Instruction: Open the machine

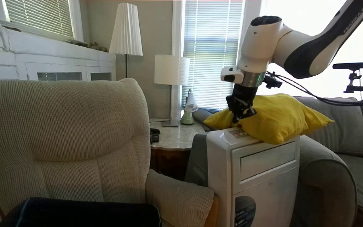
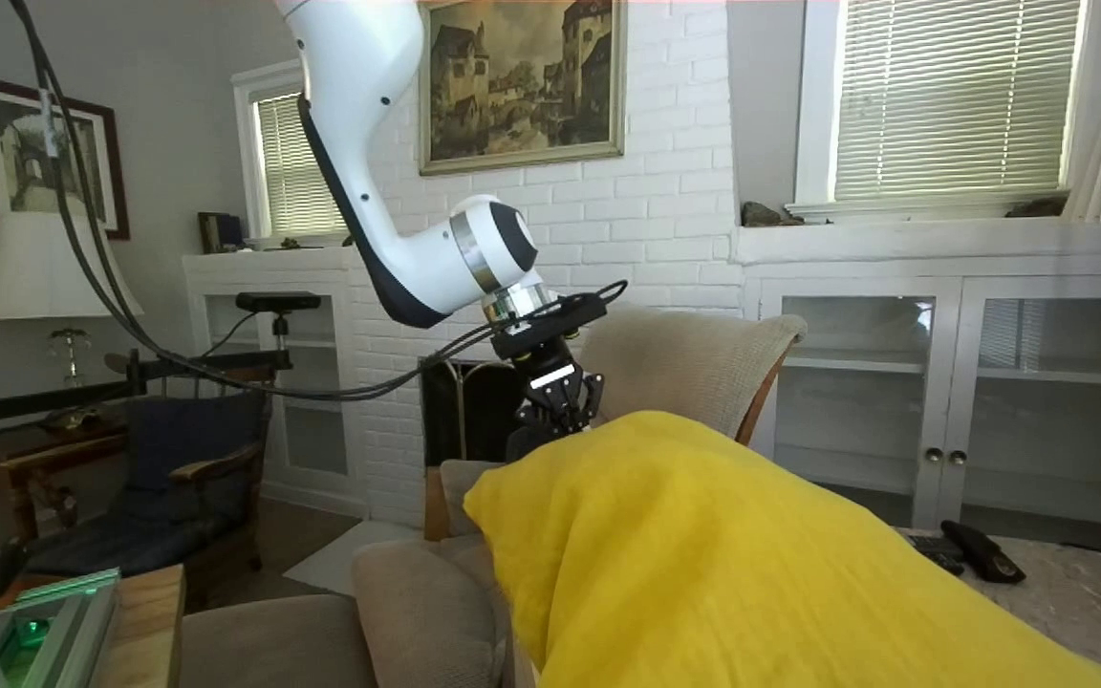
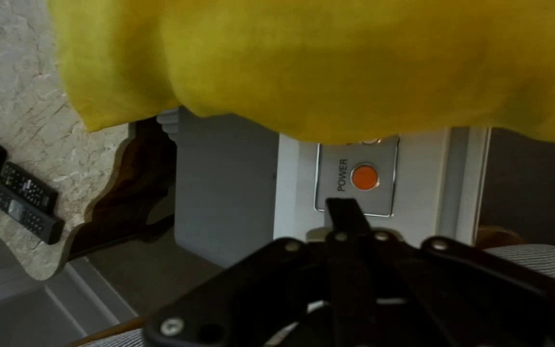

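The machine (image 1: pixel 271 195) is a tall white boxy appliance beside the armchair, with a vent flap (image 1: pixel 268 162) near the top front. Its top also shows in the wrist view (image 3: pixel 419 193), with a silver control panel (image 3: pixel 383 197) and an orange button (image 3: pixel 364 177) marked POWER. A yellow cushion (image 1: pixel 276 118) lies across its top and covers part of the panel. My gripper (image 1: pixel 235 119) points down over the panel end of the top. In the wrist view the fingers (image 3: pixel 347 217) are together and empty, just below the button. The cushion hides the machine in an exterior view (image 2: pixel 751 573).
A beige armchair (image 1: pixel 68 126) stands beside the machine. A grey sofa (image 1: pixel 326 170) is on its opposite side. A marble-topped table (image 1: pixel 181 135) behind it bears lamps (image 1: pixel 171 70); remotes (image 3: pixel 27 202) lie on it. The arm's cables (image 2: pixel 359 392) hang loosely.
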`<state>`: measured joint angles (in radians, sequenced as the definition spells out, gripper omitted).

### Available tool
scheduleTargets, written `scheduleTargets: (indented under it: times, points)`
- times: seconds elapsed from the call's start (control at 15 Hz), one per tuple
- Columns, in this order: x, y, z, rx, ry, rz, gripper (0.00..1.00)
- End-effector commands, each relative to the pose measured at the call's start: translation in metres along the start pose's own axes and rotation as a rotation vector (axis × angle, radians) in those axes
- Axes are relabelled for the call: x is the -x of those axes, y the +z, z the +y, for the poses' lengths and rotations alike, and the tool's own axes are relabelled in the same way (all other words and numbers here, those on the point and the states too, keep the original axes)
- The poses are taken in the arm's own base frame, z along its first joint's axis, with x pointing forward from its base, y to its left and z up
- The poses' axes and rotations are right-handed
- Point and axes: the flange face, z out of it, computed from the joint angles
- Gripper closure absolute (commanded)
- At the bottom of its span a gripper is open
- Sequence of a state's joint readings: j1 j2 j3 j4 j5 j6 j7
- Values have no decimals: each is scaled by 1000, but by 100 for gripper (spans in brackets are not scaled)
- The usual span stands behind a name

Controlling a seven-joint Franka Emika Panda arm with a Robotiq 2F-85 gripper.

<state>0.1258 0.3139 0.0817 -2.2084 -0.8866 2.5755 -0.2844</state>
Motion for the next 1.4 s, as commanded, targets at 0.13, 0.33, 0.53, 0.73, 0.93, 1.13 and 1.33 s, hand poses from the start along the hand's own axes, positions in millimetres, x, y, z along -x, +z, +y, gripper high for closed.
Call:
scheduleTargets:
  times: [0.13, 0.33, 0.53, 0.73, 0.93, 1.13, 1.33]
  points:
    - [25, -48, -6, -3, 14, -41, 60]
    - [35, -70, -11, -69, 65, -75, 40]
    - [45, -98, -8, -140, 143, -73, 19]
    - [55, -126, 0, -205, 247, -46, 1]
    - [67, -147, 6, -245, 329, -27, 0]
    - [62, -146, 12, -221, 344, -20, 0]
    - [64, -150, 14, -219, 355, -13, 0]
